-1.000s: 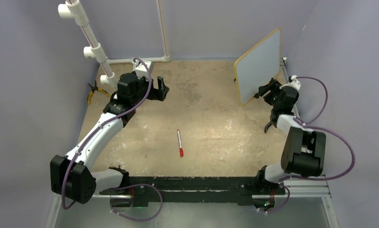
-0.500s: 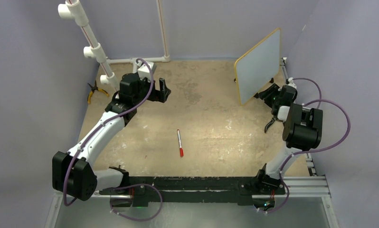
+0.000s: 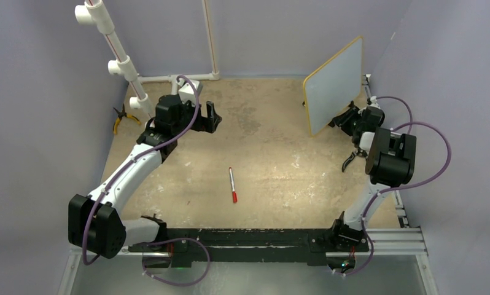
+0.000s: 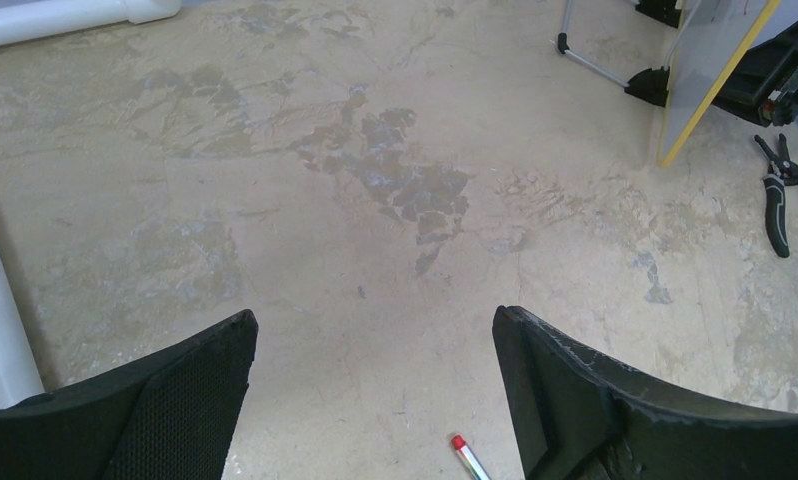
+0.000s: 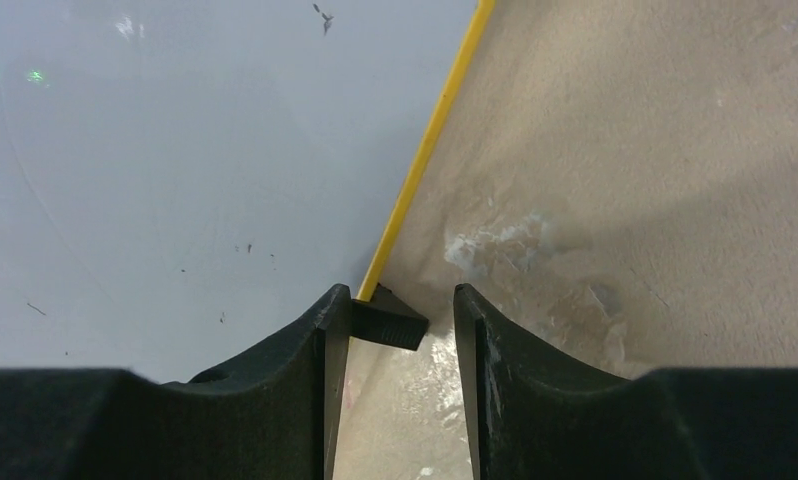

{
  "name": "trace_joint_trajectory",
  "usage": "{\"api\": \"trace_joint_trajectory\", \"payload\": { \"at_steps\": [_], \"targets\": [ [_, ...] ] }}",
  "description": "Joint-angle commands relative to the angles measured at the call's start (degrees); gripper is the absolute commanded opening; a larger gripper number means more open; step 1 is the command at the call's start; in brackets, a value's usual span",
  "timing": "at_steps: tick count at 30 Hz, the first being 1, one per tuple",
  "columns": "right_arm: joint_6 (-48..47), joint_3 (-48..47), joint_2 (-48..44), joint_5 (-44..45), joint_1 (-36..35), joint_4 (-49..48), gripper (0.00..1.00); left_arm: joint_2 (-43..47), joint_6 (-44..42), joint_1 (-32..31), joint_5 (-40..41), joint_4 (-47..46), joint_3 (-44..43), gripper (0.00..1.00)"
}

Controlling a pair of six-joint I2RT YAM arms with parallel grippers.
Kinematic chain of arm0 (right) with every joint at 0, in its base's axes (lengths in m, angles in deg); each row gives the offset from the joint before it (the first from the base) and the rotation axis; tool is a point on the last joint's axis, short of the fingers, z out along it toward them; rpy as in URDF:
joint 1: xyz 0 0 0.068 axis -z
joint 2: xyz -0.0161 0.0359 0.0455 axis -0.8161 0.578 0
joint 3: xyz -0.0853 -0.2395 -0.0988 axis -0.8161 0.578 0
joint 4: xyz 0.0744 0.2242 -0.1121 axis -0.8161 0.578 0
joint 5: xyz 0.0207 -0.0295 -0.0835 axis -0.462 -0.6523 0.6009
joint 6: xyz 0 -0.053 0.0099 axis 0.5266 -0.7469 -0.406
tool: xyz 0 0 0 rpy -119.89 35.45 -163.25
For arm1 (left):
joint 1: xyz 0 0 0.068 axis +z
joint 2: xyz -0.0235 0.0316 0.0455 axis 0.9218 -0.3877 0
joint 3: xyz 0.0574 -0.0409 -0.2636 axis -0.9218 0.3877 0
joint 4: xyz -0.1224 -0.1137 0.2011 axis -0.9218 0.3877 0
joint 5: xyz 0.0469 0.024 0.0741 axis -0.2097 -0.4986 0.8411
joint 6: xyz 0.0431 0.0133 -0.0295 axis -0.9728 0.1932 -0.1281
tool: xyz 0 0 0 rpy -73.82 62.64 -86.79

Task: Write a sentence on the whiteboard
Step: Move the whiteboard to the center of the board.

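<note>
We're looking at the whiteboard (image 3: pixel 333 83) standing tilted on edge at the far right corner of the table (image 3: pixel 273 147), with its pale face turned toward the right arm. The overhead view gives us the whole layout: a red marker (image 3: pixel 232 184) lying loose near the table's centre, yellow-handled pliers (image 3: pixel 121 120) at the left edge and black pliers (image 3: pixel 349 161) near the right edge. The right wrist camera shows what the overhead cannot. The right gripper (image 5: pixel 400 292) is down at the board's lower corner with its fingers partly apart around a black foot (image 5: pixel 387 322) under the yellow frame (image 5: pixel 430 150). One finger touches the foot and there is a gap at the other. Over on the far left, the left gripper (image 3: pixel 210 117) hangs above the table, spread wide, holding nothing.
</note>
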Motion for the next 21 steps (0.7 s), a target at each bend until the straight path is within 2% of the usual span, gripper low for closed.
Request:
{"api": "trace_joint_trajectory", "payload": {
  "at_steps": [1,10,21],
  "targets": [
    [-0.45,-2.56,0.83,-4.02,0.02,0.53,0.44,0.0,1.08,-0.02,-1.4,-2.21,-0.24,0.87],
    [-0.55,-6.15,3.15,-5.93,0.03,2.15,0.42,0.32,1.2,-0.02,-1.67,-2.25,-0.26,0.87],
    [0.08,-3.59,2.57,-8.72,0.04,2.46,0.38,0.59,1.52,-0.02,-2.27,-2.29,-0.42,0.87]
  ]
}}
